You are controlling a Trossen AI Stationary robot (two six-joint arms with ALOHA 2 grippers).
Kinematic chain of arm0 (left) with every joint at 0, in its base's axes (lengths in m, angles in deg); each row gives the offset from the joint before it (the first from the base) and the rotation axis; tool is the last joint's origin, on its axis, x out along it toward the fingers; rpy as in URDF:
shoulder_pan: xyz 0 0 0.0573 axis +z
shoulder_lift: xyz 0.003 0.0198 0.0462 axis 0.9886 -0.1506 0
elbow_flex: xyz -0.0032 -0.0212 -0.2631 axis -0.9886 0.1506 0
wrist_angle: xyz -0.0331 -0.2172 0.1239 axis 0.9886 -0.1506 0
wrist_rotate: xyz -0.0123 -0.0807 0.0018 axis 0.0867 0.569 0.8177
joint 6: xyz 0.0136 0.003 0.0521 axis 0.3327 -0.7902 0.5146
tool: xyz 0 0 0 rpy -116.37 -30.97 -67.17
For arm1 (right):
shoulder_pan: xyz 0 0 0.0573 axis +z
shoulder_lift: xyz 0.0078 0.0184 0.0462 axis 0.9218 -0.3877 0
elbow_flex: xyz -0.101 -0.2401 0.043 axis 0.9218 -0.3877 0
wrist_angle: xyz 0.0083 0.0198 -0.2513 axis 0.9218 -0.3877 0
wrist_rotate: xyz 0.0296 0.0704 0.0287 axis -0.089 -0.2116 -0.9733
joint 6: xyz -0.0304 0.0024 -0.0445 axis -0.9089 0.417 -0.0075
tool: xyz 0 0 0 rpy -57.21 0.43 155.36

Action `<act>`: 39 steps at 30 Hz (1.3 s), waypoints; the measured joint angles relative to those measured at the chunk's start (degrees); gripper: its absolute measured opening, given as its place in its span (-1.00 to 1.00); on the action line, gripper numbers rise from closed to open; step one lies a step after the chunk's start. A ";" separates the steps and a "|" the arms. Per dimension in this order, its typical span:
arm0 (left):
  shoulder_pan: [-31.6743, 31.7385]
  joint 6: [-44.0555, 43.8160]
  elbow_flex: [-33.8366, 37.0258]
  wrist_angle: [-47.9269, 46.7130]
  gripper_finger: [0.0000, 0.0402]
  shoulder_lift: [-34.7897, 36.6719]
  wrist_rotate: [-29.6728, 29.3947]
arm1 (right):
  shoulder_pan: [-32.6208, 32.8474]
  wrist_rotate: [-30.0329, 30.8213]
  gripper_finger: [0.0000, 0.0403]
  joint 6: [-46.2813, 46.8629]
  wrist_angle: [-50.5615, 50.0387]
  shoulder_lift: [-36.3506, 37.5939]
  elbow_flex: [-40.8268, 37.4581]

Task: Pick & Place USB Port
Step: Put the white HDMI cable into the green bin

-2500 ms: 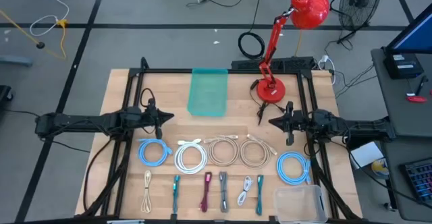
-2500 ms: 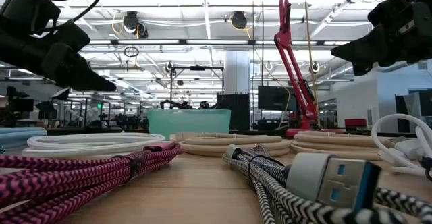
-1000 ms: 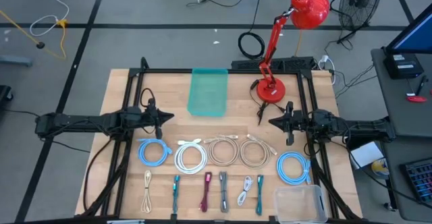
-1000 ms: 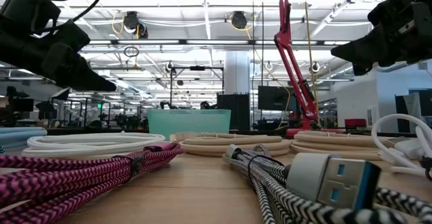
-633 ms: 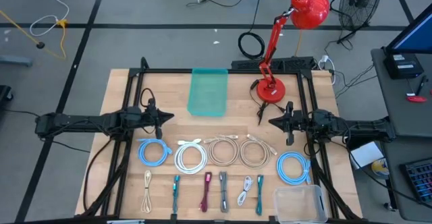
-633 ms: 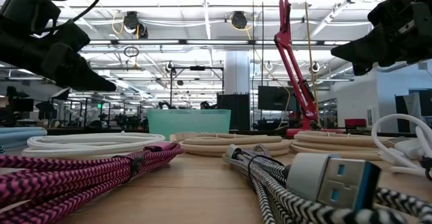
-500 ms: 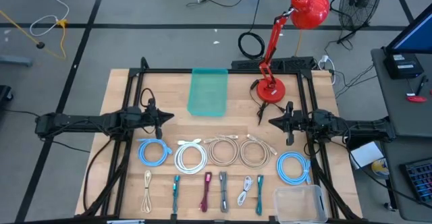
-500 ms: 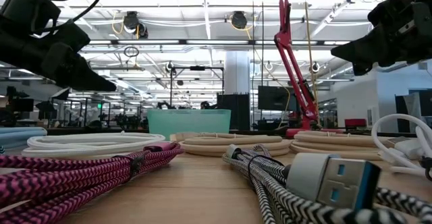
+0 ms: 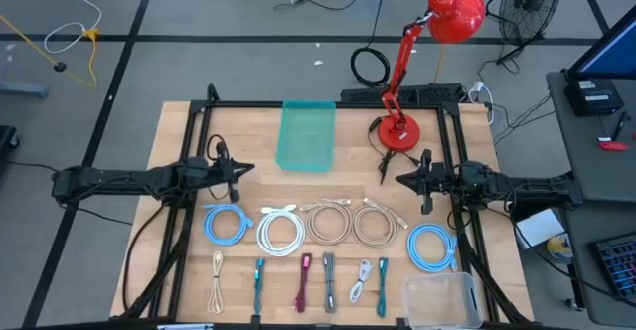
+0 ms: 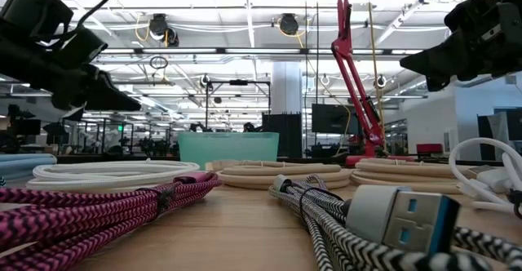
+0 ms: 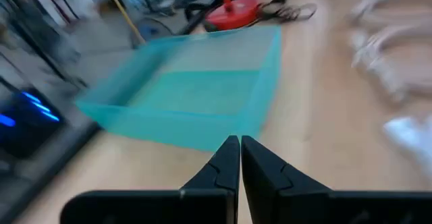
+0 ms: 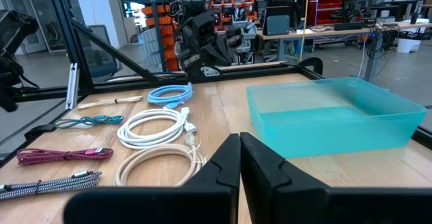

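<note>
Table [image 9: 348,196]: cables [image 9: 343,223], teal bin [image 9: 305,136]

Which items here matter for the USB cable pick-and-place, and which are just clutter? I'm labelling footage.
Job items:
- coiled and bundled cables
- teal translucent plastic bin
- clear plastic container
- left gripper, shut, empty
- right gripper, shut, empty

Lying about:
- red desk lamp
- black power strip

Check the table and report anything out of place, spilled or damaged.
Nothing stands out. The coiled cables lie in one row and the bundled cables in another nearer the front; the teal bin sits upright and empty. The left gripper and right gripper hover shut, holding nothing.
</note>
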 joint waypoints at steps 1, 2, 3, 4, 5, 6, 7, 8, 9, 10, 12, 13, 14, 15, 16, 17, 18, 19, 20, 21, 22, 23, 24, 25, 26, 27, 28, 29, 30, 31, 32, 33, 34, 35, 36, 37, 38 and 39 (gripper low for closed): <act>0.00 1.52 0.01 0.00 -0.89 -0.01 -0.87 | 0.01 -0.01 -0.98 0.00 0.00 -0.01 0.00; 0.00 2.09 0.01 0.00 -0.89 -0.01 -1.43 | 0.01 -0.01 -0.98 0.00 0.00 0.00 0.01; 0.00 2.02 0.00 0.00 -0.89 0.01 -1.87 | 0.00 0.00 -0.98 0.01 0.00 0.00 0.01; 0.00 1.27 0.01 0.00 -0.89 -0.01 -2.15 | 0.02 -0.02 -0.98 0.00 0.00 0.00 0.00; 0.00 0.73 0.01 0.00 -0.89 0.01 -2.22 | 0.02 -0.02 -0.98 0.02 0.00 0.00 0.01; 0.00 -0.14 0.00 0.00 -0.89 0.00 -2.22 | 0.01 -0.01 -0.98 0.01 0.00 0.00 0.01; 0.00 -0.88 -0.01 0.00 -0.89 -0.01 -2.22 | 0.00 -0.02 -0.98 0.01 0.00 -0.02 0.01; 0.00 -1.75 -0.01 0.00 -0.89 0.00 -2.22 | 0.00 -0.01 -0.98 0.00 0.00 0.00 0.01; 0.00 -2.41 0.00 0.00 -0.89 0.01 -2.22 | 0.01 -0.02 -0.98 0.00 0.00 0.00 0.00; 0.00 -3.09 0.00 0.00 -0.89 0.01 -2.23 | 0.01 -0.02 -0.98 0.01 0.00 -0.01 0.01; 0.00 -3.46 -0.01 0.00 -0.89 0.01 -2.23 | 0.02 0.00 -0.98 0.00 0.00 -0.02 0.01; 0.00 -3.37 -0.01 0.00 -0.89 0.00 -2.24 | 0.00 0.00 -0.98 0.02 0.00 -0.02 0.00; 0.00 -3.14 -0.01 0.00 -0.89 -0.01 -2.24 | 0.02 -0.02 -0.98 0.02 0.00 0.00 0.01; 0.00 -2.77 -0.01 0.00 -0.89 0.00 -2.24 | 0.02 -0.02 -0.98 0.00 0.00 -0.02 -0.01; 0.00 -2.57 -0.01 0.15 -0.89 -0.01 -2.24 | 0.00 -0.02 -0.98 0.00 0.00 -0.01 0.01; 0.00 -2.57 -0.01 0.86 -0.89 -0.01 -2.24 | 0.01 -0.02 -0.98 0.00 0.00 -0.02 0.00; 0.00 -2.58 -0.01 2.39 -0.89 -0.01 -2.23 | 0.01 0.00 -0.98 0.00 0.00 -0.01 0.01; 0.00 -2.92 -0.01 4.17 -0.89 -0.01 -2.22 | 0.01 -0.01 -0.98 0.00 0.00 -0.01 0.00; 0.00 -3.63 -0.01 6.02 -0.89 -0.01 -2.20 | 0.01 -0.01 -0.98 0.00 0.00 0.00 0.01; 0.00 -4.78 -0.01 8.34 -0.89 -0.01 -2.20 | 0.02 -0.01 -0.98 0.01 0.00 0.00 0.01; 0.00 -6.56 -0.01 11.04 -0.89 -0.01 -2.20 | 0.02 0.00 -0.98 0.00 0.00 0.00 0.01; 0.02 -9.10 -0.01 13.84 -0.89 -0.01 -2.20 | 0.02 -0.01 -0.98 0.01 0.00 -0.01 0.00; 0.00 -12.00 -0.01 16.58 -0.89 -0.01 -2.20 | 0.00 0.00 -0.98 0.02 0.00 0.00 0.01; 0.00 -15.10 -0.01 19.13 -0.89 -0.01 -2.20 | 0.00 0.00 -0.98 0.02 0.00 0.00 -0.01; 0.02 -18.11 -0.01 21.52 -0.89 0.02 -2.20 | 0.02 0.00 -0.98 0.01 0.00 0.00 0.01; 0.02 -21.12 -0.02 23.88 -0.89 0.01 -2.20 | 0.02 -0.01 -0.98 0.00 0.00 0.00 0.01; 0.02 -24.12 -0.03 25.93 -0.89 0.01 -2.17 | 0.00 -0.02 -0.98 0.00 0.00 0.00 0.00; 0.00 -26.74 -0.03 27.94 -0.89 0.01 -2.17 | 0.01 -0.01 -0.98 0.01 0.00 0.00 0.01; 0.02 -28.50 -0.03 30.19 -0.89 -0.01 -2.17 | 0.01 -0.02 -0.98 0.00 0.00 0.00 0.01; 0.02 -29.37 -0.09 32.29 -0.89 0.01 -2.17 | 0.01 -0.01 -0.98 0.02 0.00 0.00 0.01; 0.02 -29.79 -0.38 33.82 -0.89 0.01 -2.12 | 0.01 -0.02 -0.98 0.00 0.00 0.00 0.01; 0.02 -29.87 -0.83 35.11 -0.89 0.00 -1.62 | 0.01 -0.02 -0.98 0.00 0.00 0.00 0.01; 0.02 -29.97 -1.41 35.85 -0.89 0.01 -0.19 | 0.01 -0.01 -0.98 0.00 0.00 0.00 -0.01; 0.02 -30.32 -2.17 36.15 -0.89 0.01 2.21 | 0.02 0.00 -0.98 -0.10 0.00 0.00 0.01; 0.02 -30.28 -3.16 35.94 -0.89 -0.01 5.39 | 0.00 0.00 -0.98 -0.76 0.00 0.00 0.01; 0.02 -30.21 -4.37 35.22 -0.89 -0.01 8.96 | 0.01 -0.01 -0.98 -1.66 0.00 0.00 0.01; 0.02 -30.24 -5.89 33.76 -0.89 -0.12 12.73 | 0.01 -0.01 -0.98 -2.42 0.00 0.00 0.01; 0.02 -30.17 -7.85 31.76 -0.89 -0.58 16.33 | 0.02 -0.02 -0.98 -3.03 0.00 0.00 0.00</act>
